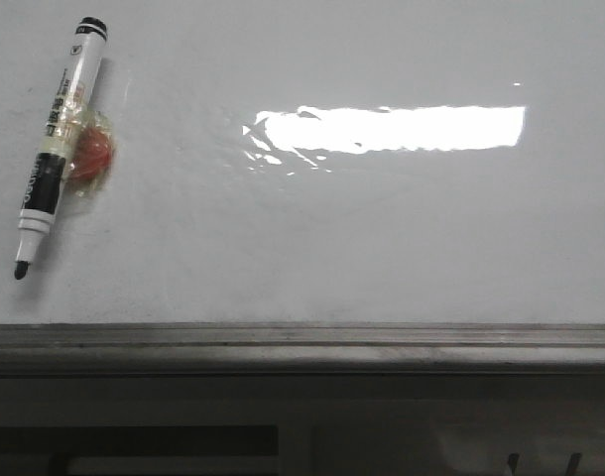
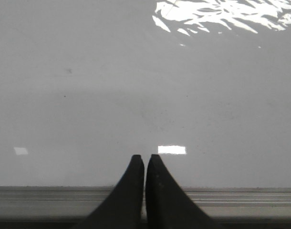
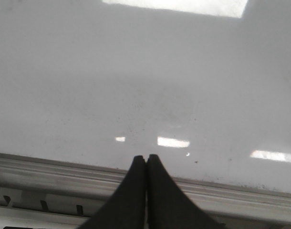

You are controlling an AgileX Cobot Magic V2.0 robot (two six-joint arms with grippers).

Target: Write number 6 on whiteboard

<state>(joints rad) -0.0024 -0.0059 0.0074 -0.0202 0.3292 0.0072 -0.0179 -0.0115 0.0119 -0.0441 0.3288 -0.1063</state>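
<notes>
Two black grippers show only in their own wrist cameras, each with its jaws pressed together and holding nothing. The left gripper [image 2: 144, 157] hangs over the near edge of the whiteboard [image 2: 136, 86], its fingertips just past the grey metal frame [image 2: 50, 198]. The right gripper [image 3: 146, 157] sits the same way above the whiteboard [image 3: 136, 71], its tips just past the frame [image 3: 50, 174].

From the front camera, the whiteboard [image 1: 382, 238] fills most of the scene, glossy white with a long bright bar of glare [image 1: 392, 129] across its upper middle. No drawn figure shows on it; the surface is unmarked apart from faint specks.

One marker [image 1: 60, 144] lies on the board at far left, well apart from both grippers. It is tilted, black cap end toward the far side, exposed dark tip pointing toward the near left. A small orange-red lump [image 1: 92, 151] wrapped in clear tape touches the marker's middle on its right side. The frame [image 1: 302, 342] runs along the board's near edge.
</notes>
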